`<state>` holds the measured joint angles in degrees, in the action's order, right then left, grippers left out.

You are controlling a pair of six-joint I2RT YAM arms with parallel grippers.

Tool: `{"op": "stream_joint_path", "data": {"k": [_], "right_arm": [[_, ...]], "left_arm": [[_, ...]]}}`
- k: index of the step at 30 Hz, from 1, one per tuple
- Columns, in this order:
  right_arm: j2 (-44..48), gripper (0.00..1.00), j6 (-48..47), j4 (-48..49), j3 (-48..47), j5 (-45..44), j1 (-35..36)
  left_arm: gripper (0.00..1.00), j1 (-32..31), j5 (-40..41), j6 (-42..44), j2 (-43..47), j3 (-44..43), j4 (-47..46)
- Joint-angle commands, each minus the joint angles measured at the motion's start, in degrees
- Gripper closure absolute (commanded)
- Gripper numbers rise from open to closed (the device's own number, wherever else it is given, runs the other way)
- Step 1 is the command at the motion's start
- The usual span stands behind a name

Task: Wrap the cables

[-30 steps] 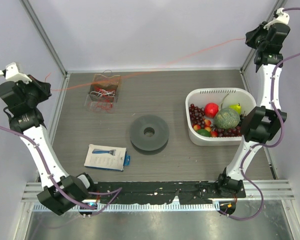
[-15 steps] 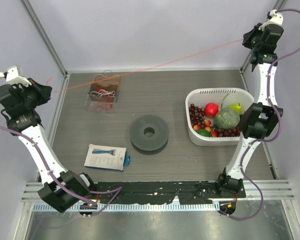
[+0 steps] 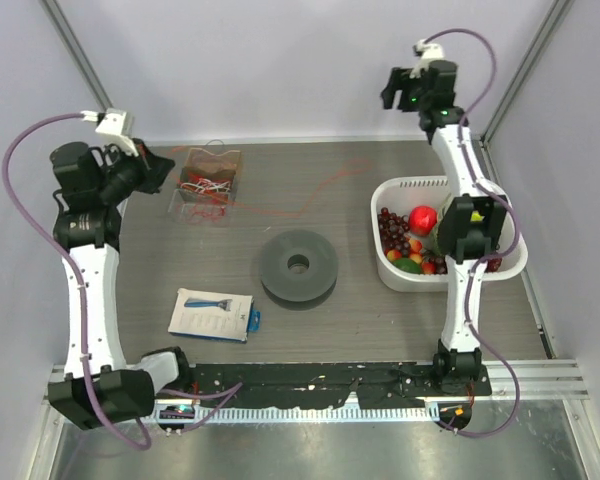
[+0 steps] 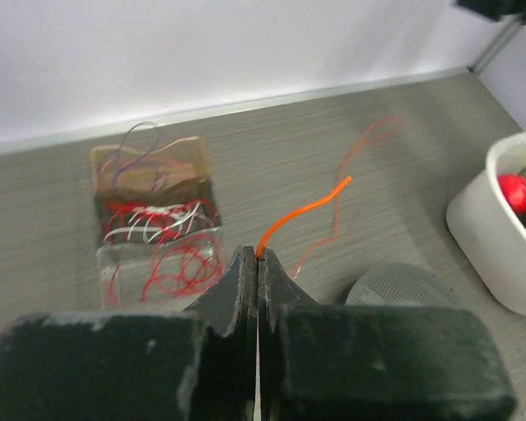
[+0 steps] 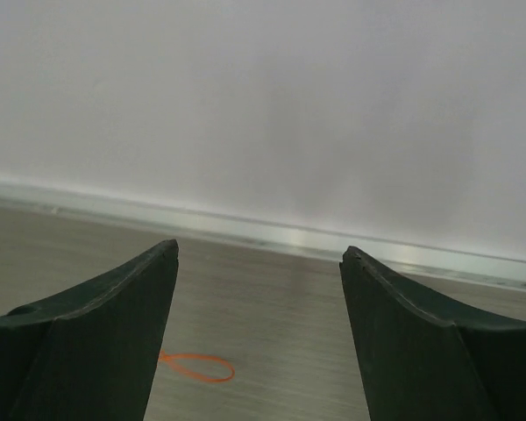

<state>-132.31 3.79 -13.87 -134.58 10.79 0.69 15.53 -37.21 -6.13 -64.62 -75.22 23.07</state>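
At the far left of the tabletop (image 3: 360,300), the left fingers (image 4: 248,274) are pressed fully together, pinching a very thin, thread-like orange-red cable (image 4: 302,210) right at their tips. A short bright end of it juts out from the tips, pointing toward the far right. Seen from above, the rest of that cable lies slack on the wood-grain surface. Its long axis runs left to right, from just beside a clear plastic box (image 3: 183,214) toward the far right corner, and it curls near its end. Inside the box sits a loose tangle of red and whitish wires (image 4: 158,230). A dark grey disc with a centre hole (image 3: 298,265) rests near the middle, and a white tub of fruit (image 3: 435,182) stands at the right. Raised near the back wall, the right fingers (image 5: 149,276) are spread wide with nothing between them, and a small orange loop (image 5: 197,367) lies on the tabletop below.
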Motion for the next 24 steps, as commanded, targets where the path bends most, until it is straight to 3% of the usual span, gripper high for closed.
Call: {"op": "stream_joint_path", "data": {"k": [1,6,10,14,18,20,24], "right_arm": [[2.1,0.19,-3.5,-3.2,-2.6,2.7,2.5],[13.1,0.2,-7.6,-3.5,10.8,15.6,2.6],[25.1,0.21,-7.9,-2.3,24.1,31.9,2.6],[36.4,0.22,-3.9,2.5,36.2,40.7,4.1],[46.5,0.23,-2.7,6.5,45.4,41.5,9.0],[48.8,0.23,-2.3,8.2,49.0,40.3,13.8],[51.0,0.23,3.7,20.8,56.4,35.9,19.9]], "left_arm": [[1.0,-10.2,4.9,8.0,-2.1,-6.2,4.1],[1.0,-24.6,10.0,14.7,-4.7,-8.6,7.2],[1.0,-31.8,10.1,14.9,-8.2,-11.0,7.3],[1.0,-37.6,10.2,16.9,-11.6,-14.1,8.0],[1.0,-39.7,7.0,14.6,-14.0,-16.6,7.6],[1.0,-39.6,4.8,9.8,-14.3,-16.5,4.7],[1.0,-39.7,1.7,-1.0,-12.8,-14.1,-2.5]]}}
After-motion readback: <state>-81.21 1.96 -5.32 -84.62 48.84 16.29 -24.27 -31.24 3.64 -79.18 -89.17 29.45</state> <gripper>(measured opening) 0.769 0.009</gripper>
